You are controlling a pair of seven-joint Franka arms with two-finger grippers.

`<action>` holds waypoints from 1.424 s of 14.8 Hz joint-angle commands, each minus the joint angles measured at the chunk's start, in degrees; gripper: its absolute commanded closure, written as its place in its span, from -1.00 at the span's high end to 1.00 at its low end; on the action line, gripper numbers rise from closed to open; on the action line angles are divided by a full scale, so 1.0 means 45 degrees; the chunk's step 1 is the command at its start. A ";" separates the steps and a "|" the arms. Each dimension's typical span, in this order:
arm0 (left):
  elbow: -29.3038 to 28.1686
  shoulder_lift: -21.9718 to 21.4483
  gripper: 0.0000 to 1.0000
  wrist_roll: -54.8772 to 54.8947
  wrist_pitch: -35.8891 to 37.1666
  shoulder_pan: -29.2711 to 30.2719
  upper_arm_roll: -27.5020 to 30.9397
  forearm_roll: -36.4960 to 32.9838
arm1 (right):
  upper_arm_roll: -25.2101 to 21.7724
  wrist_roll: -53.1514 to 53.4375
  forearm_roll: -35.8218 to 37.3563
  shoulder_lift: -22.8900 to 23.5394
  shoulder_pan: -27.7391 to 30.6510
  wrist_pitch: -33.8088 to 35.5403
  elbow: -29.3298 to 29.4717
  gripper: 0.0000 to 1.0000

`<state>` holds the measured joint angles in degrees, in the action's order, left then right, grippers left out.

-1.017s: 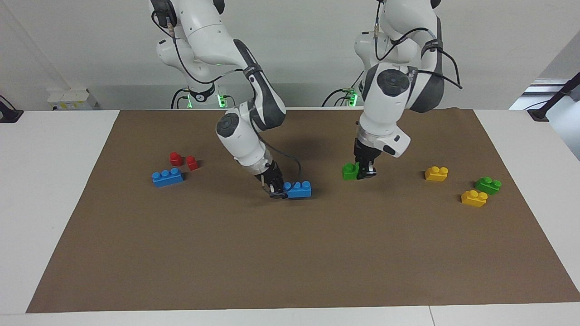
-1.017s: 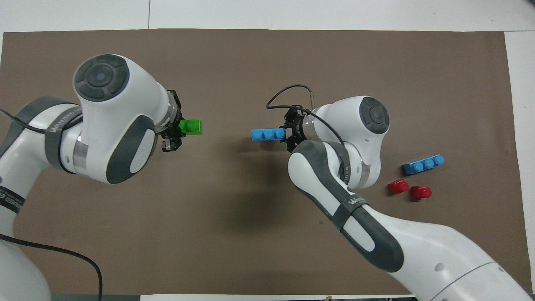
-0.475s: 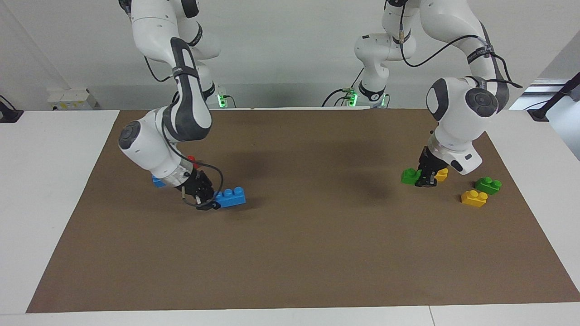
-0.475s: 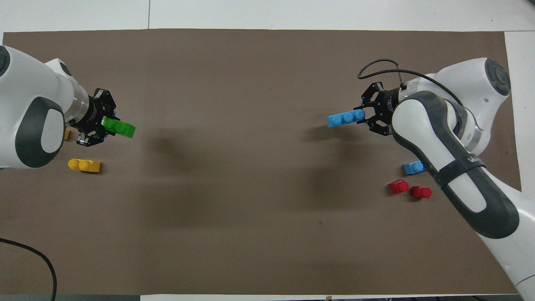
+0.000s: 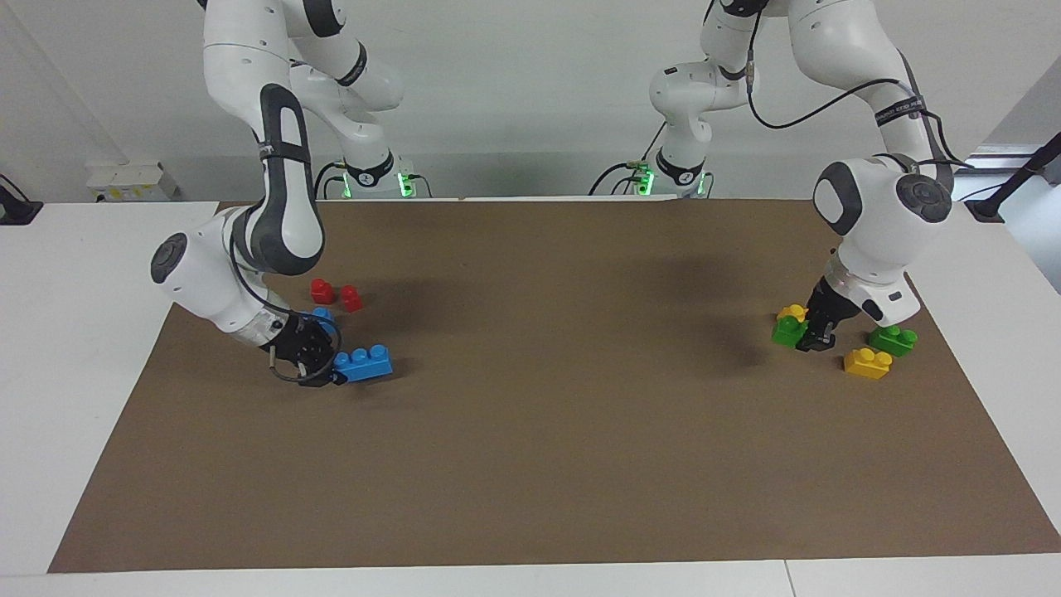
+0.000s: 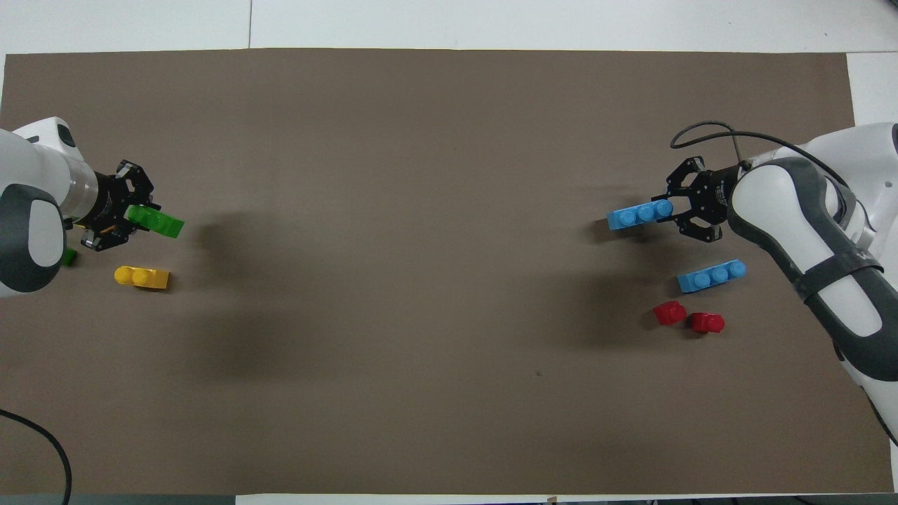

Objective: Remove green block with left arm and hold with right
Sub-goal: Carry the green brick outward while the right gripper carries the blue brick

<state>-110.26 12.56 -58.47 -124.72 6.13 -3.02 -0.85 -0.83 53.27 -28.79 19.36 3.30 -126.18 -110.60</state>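
My left gripper [image 5: 809, 340] is shut on one end of a green block [image 5: 787, 330] and holds it low over the mat at the left arm's end, beside the yellow bricks. In the overhead view the left gripper [image 6: 132, 219] holds the green block [image 6: 158, 223] pointing toward the table's middle. My right gripper [image 5: 330, 375] is shut on a blue three-stud brick [image 5: 363, 363] low over the mat at the right arm's end. It also shows in the overhead view, where the right gripper [image 6: 672, 210] holds the blue brick [image 6: 637, 214].
A second green brick [image 5: 893, 339] and a yellow brick [image 5: 867, 362] lie by the left gripper; another yellow brick [image 5: 792, 312] is partly hidden. A second blue brick [image 6: 711, 275] and two red pieces [image 6: 669, 312] lie near the right gripper. The brown mat [image 5: 580, 431] covers the table.
Both arms have swung apart from the table's middle toward their own ends. The left gripper carried the green block along, and the right gripper carried the blue brick.
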 commanded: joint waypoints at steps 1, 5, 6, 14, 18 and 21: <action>-0.0107 0.0760 -1.00 0.0746 -0.0954 0.0182 -0.0150 0.0052 | 0.0165 -0.0158 0.0169 -0.0279 0.0222 -0.0124 -0.0577 -1.00; -0.0087 0.1289 -1.00 0.1604 -0.1523 0.0220 -0.0150 0.0052 | 0.0165 -0.0119 0.0149 -0.0279 0.0243 -0.0358 -0.0852 -1.00; -0.0087 0.1406 -1.00 0.1917 -0.1543 0.0221 -0.0150 0.0052 | 0.0165 -0.0138 0.0149 -0.0279 0.0243 -0.0417 -0.0968 -1.00; -0.0145 0.1817 -0.16 0.2856 -0.2109 0.0201 -0.0131 0.0052 | 0.0184 -0.0158 0.0149 -0.0455 0.0243 -0.0437 -0.1341 0.66; -0.0048 0.1681 1.00 0.3168 -0.2031 0.0201 -0.0131 0.0052 | 0.0165 -0.0100 0.0149 -0.0571 0.0243 -0.0281 -0.0893 0.88; 0.0069 0.1350 1.00 0.3326 -0.1798 0.0201 -0.0131 0.0052 | 0.0165 -0.0021 0.0517 -0.1252 0.0009 -0.0027 -0.0481 0.95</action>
<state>-109.94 20.20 -45.06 -133.09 6.49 -3.31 -0.85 -0.68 53.26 -28.51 17.04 3.32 -127.17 -113.00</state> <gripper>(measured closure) 0.115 0.000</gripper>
